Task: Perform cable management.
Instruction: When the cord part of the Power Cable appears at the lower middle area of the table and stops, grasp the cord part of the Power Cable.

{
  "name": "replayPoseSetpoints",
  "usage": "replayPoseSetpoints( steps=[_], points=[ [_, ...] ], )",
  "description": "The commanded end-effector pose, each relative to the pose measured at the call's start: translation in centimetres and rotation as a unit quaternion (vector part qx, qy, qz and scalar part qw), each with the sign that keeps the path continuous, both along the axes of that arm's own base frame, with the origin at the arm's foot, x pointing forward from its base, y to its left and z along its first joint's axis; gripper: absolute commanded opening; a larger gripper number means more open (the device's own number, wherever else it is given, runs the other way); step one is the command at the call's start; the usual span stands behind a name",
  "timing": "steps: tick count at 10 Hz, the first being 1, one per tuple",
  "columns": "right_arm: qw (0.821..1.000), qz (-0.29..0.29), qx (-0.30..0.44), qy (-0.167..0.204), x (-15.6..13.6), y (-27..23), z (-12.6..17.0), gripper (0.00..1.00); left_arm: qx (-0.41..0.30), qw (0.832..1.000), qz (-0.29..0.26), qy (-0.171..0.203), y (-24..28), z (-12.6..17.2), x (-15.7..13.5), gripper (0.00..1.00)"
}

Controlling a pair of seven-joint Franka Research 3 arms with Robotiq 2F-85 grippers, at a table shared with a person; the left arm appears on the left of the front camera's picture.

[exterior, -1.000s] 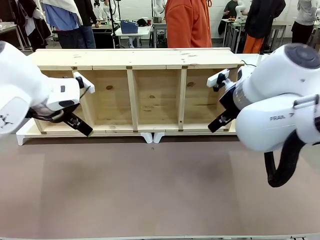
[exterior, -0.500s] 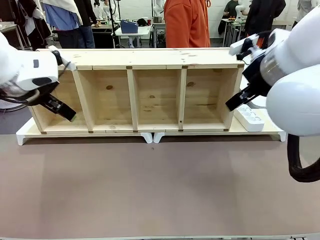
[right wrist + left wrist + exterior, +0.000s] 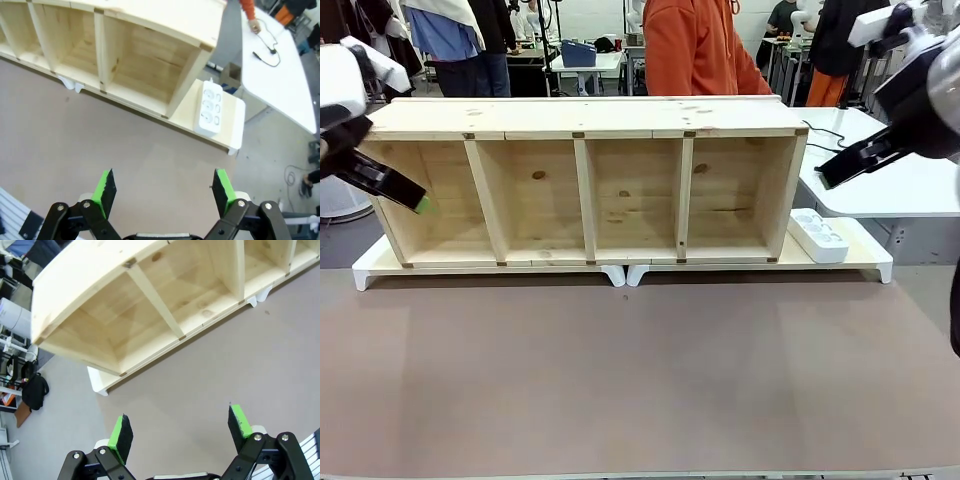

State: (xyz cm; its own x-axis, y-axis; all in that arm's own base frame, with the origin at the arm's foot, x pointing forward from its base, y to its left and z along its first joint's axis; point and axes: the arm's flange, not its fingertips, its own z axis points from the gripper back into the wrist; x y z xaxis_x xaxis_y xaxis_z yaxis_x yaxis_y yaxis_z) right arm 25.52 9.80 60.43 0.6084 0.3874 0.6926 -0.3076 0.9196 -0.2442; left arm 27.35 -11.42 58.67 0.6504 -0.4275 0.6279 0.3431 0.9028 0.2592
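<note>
Cable [image 3: 265, 59] lies on the white bench [image 3: 285, 85] past the wooden shelf [image 3: 150, 55], so we judge the task barely begun. Our left tool [image 3: 180, 427] and right tool [image 3: 164, 186] hang spread, empty; next the right must reach it.

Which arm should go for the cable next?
Right. The cable lies on the white side table past the right end of the shelf, close to the open right pincer. The left pincer, also open, is off the shelf's far left end.
</note>
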Motion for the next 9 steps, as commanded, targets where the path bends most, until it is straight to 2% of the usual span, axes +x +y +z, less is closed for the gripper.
replayPoseSetpoints(
  steps=[1,3,5,6,7,9],
  points=[
    [1.0,-0.015,0.014,-0.006,-6.8,-3.5,-11.3,1.0,-0.011,0.999,0.026,-0.026,4.8,-10.8,-8.7,1.0],
    [1.0,-0.015,0.019,-0.004,-7.4,-3.6,-11.6,1.0,-0.024,0.999,0.034,-0.032,5.6,-11.3,-9.6,1.0],
    [1.0,-0.01,0.02,0.0,-7.0,-3.4,-11.8,1.0,-0.033,0.998,0.039,-0.028,5.5,-11.7,-9.3,1.0],
    [1.0,-0.005,0.019,0.007,-6.6,-3.1,-12.0,1.0,-0.015,0.999,0.023,-0.024,2.1,2.9,-4.0,1.0],
    [1.0,-0.011,0.005,-0.001,-3.0,-1.0,1.3,1.0,-0.015,0.999,0.023,-0.024,2.1,2.9,-4.0,1.0],
    [1.0,-0.011,0.005,-0.001,-3.0,-1.0,1.3,1.0,-0.015,0.999,0.023,-0.024,2.1,2.9,-4.0,1.0]
  ],
)
